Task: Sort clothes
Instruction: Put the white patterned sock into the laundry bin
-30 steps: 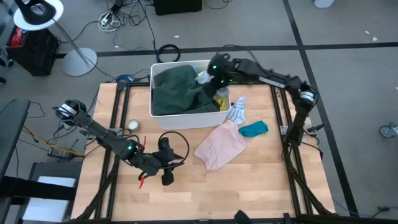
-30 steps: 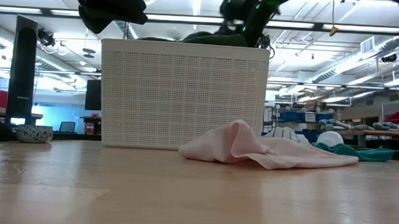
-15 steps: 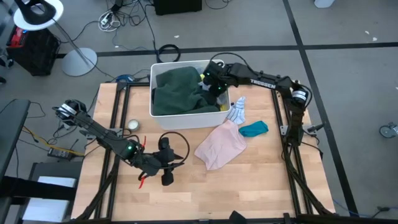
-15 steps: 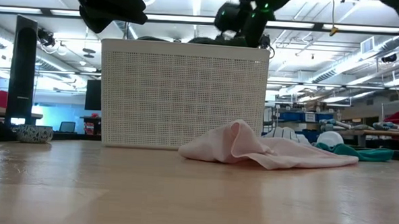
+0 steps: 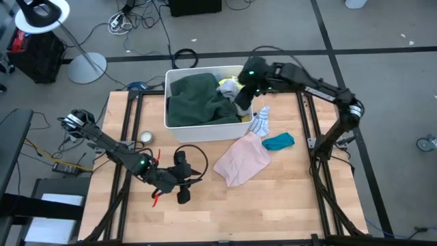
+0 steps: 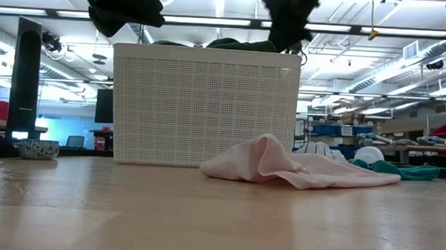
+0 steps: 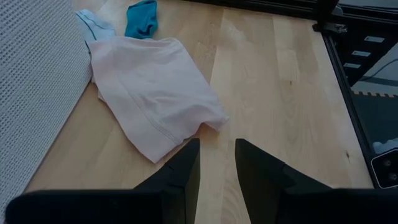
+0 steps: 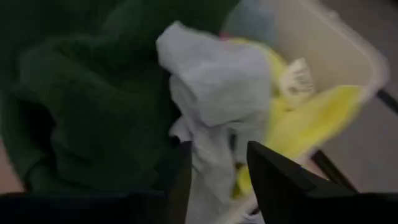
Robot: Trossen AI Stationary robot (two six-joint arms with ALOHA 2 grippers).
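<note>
1. The right gripper (image 5: 243, 101) hovered over the white bin (image 5: 179, 124), upper centre of the high view; its fingers stood apart around a pale garment (image 8: 214, 93), not visibly clamped.
2. The dark green garment (image 5: 194, 99) lay beside it; closing low on the pale cloth alone would have avoided snagging it.
3. The left gripper (image 7: 215, 163), lower left, waited with fingers slightly apart; the pink garment (image 5: 242, 160) lay below the bin.

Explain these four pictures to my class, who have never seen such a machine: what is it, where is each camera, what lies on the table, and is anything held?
It is a robot with two dark arms at a wooden table. One camera looks down from above, one sits at table height, and one rides on each wrist. A white bin holds green, yellow and pale clothes. Pink, teal and light blue garments lie beside it. The right gripper hangs open over the bin; the left gripper waits open near the front. Neither holds anything.
</note>
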